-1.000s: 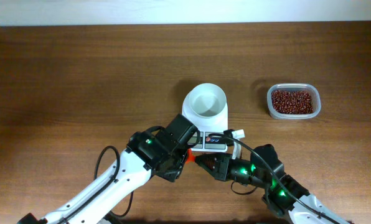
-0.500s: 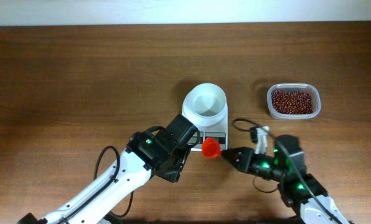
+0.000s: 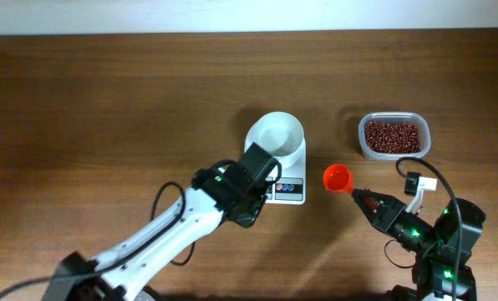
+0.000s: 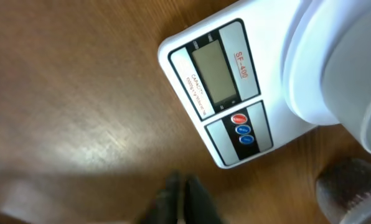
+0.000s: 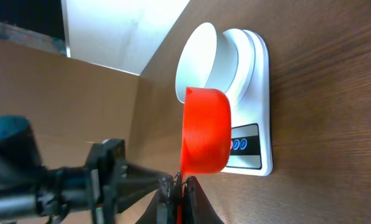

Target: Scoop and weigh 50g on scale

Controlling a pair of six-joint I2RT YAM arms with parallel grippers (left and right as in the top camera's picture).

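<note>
Two grippers near the front edge of the table (image 3: 107, 109): how do they stand?

Both closed. The right gripper (image 3: 358, 196), close to the front right corner, pinches the handle of an orange scoop (image 3: 337, 177). The left gripper (image 4: 181, 194) has its fingers pressed together on nothing, tips over bare wood just off the button end of the scale (image 3: 291, 192).

Touching the scale?

No. From overhead the left gripper's body covers the left part of that end. From the wrist the tips look just beside it, not on it.

And the scoop?

Its cup faces up, out past the right gripper's tips. It is just right of the scale and apart from it, between the scale and the tub (image 3: 361, 140).

Where is the scale itself?

About halfway between the front and back edges, a little toward the right edge. Its near end carries a grey display (image 4: 215, 78), with a red button (image 4: 239, 118) and two blue ones beside it. A white bowl (image 3: 276, 138) stands upright on the far end.

Furthest back?

The tub, clear plastic, holding red-brown beans (image 3: 391, 135). It sits well right of the bowl and level with it, nearer the right edge than the scale is
</note>
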